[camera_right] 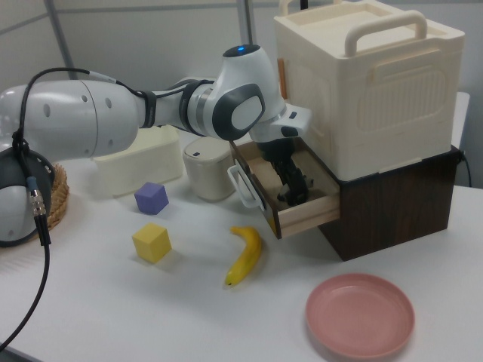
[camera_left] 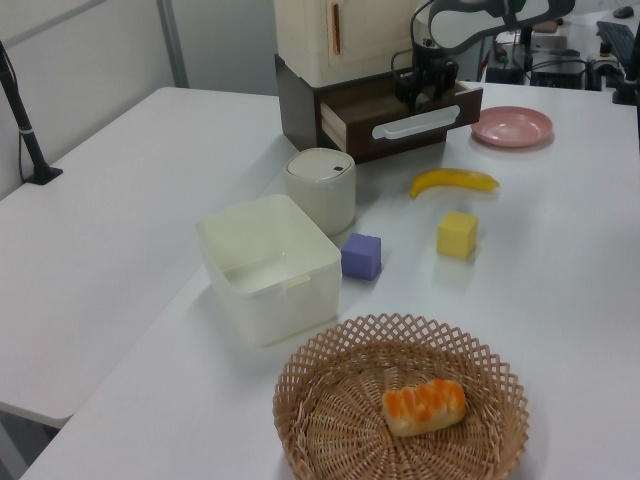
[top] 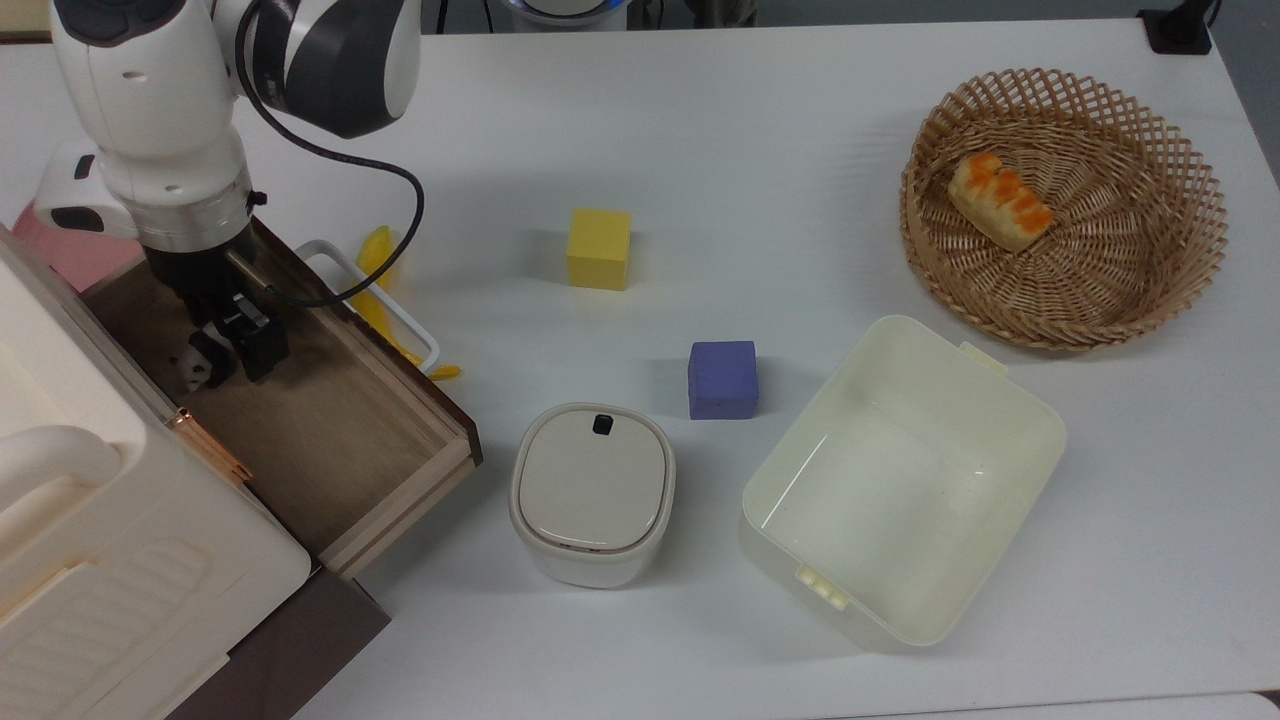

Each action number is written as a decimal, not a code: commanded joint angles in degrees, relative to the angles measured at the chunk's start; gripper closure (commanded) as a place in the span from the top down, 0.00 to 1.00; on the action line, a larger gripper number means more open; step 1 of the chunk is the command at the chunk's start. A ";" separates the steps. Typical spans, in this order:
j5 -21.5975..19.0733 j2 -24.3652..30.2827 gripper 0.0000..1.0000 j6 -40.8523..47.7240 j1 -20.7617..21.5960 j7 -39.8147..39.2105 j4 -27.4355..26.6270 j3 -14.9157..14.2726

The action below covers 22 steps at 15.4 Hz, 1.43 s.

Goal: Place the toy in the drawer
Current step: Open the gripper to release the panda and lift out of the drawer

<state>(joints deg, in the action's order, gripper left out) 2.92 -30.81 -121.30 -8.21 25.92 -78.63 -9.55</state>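
The toy (top: 192, 371) is being let go low inside the drawer (top: 330, 450) by the opening jaws of the gripper (top: 222, 362), so release is under way.

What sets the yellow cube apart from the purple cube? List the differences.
The yellow foam-like cube is yellow and sits nearer the banana; the purple cube is purple and sits beside the cream plastic tub. In the top view the two cubes look about the same size. Both are plain cubes resting flat on the white table.
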 commanded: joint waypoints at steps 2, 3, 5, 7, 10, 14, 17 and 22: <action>0.33 1.80 0.87 -0.34 1.87 0.62 0.40 -1.35; 0.15 2.76 0.93 -0.08 1.97 0.79 0.40 -1.35; 0.24 6.00 1.00 0.27 1.97 0.80 0.23 -1.35; 0.50 8.21 1.00 1.24 2.14 0.80 -0.65 -1.26; 0.50 10.85 1.00 2.64 2.14 0.80 -0.83 -1.18; 0.50 14.01 1.00 4.23 2.06 0.62 -2.14 -0.91; 0.50 17.43 1.00 5.19 2.06 0.27 -5.38 -0.47; 0.59 22.19 1.00 11.68 1.97 -3.85 -8.99 2.77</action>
<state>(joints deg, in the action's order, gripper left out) 2.93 -14.14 -113.41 -7.02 25.00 -82.24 -8.50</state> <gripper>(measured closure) 0.000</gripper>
